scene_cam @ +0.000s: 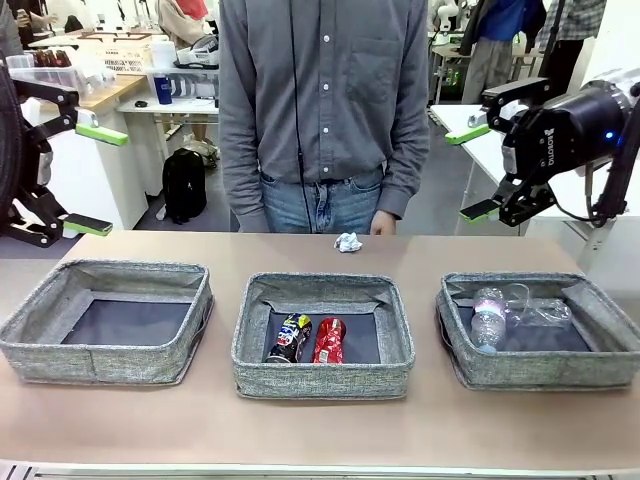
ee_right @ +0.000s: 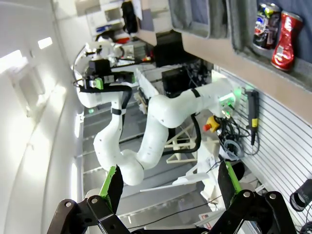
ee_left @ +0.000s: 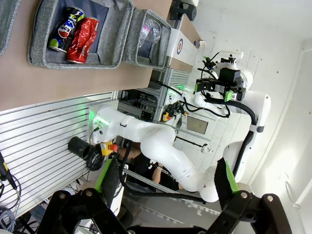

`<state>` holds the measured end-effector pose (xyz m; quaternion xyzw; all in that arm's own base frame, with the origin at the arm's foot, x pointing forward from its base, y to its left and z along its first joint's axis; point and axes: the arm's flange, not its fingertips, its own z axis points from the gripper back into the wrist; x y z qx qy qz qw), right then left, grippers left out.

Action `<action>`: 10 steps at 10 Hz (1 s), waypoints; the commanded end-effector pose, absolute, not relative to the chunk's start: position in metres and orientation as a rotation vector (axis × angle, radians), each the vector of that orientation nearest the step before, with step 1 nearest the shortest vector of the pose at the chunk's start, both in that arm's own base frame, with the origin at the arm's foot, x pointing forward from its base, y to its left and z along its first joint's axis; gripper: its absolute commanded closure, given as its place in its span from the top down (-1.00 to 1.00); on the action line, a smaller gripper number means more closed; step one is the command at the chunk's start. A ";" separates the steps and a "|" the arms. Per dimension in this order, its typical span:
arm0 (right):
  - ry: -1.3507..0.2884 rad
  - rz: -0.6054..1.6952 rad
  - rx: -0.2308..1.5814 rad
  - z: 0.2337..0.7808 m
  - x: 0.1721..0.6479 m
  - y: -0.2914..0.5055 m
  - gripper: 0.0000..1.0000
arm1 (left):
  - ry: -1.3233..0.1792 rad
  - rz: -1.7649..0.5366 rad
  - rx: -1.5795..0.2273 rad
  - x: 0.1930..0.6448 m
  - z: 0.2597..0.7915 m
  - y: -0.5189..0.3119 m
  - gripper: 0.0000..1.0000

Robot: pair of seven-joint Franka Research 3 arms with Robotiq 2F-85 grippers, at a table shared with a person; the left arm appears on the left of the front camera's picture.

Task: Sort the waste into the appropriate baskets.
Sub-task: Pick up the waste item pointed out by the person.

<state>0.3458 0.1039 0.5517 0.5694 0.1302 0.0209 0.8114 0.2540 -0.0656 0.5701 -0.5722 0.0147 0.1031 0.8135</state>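
Three grey baskets stand in a row on the table. The left basket (scene_cam: 100, 362) holds nothing. In the middle basket (scene_cam: 320, 378) lie a dark multicoloured can (scene_cam: 290, 338) and a red can (scene_cam: 329, 340); both cans (ee_left: 73, 33) also show in the left wrist view. The right basket (scene_cam: 540, 368) contains clear plastic bottles (scene_cam: 490, 320). A small white paper ball (scene_cam: 347, 242) rests on the table's far side, just in front of the person. My left gripper (scene_cam: 100, 180) hangs open high at the left, and my right gripper (scene_cam: 470, 172) is open high at the right. Both are empty.
A person in a grey shirt (scene_cam: 320, 100) stands at the table's far edge, a hand (scene_cam: 383, 225) near the paper ball. Bare tabletop (scene_cam: 320, 430) runs in front of the baskets. Both grippers are well above the table, outside the basket row.
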 end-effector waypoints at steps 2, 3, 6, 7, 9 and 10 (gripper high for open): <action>0.266 0.065 1.245 0.554 0.346 0.105 1.00 | 0.022 0.199 -1.243 0.252 0.568 -0.068 1.00; 0.266 0.065 1.245 0.554 0.346 0.105 1.00 | 0.022 0.199 -1.243 0.252 0.568 -0.068 1.00; 0.266 0.065 1.245 0.554 0.346 0.105 1.00 | 0.022 0.199 -1.243 0.252 0.568 -0.068 1.00; 0.266 0.065 1.245 0.554 0.346 0.105 1.00 | 0.022 0.199 -1.243 0.252 0.568 -0.068 1.00; 0.266 0.065 1.245 0.554 0.346 0.105 1.00 | 0.022 0.199 -1.243 0.252 0.568 -0.068 1.00; 0.266 0.065 1.245 0.554 0.346 0.105 1.00 | 0.022 0.199 -1.243 0.252 0.568 -0.068 1.00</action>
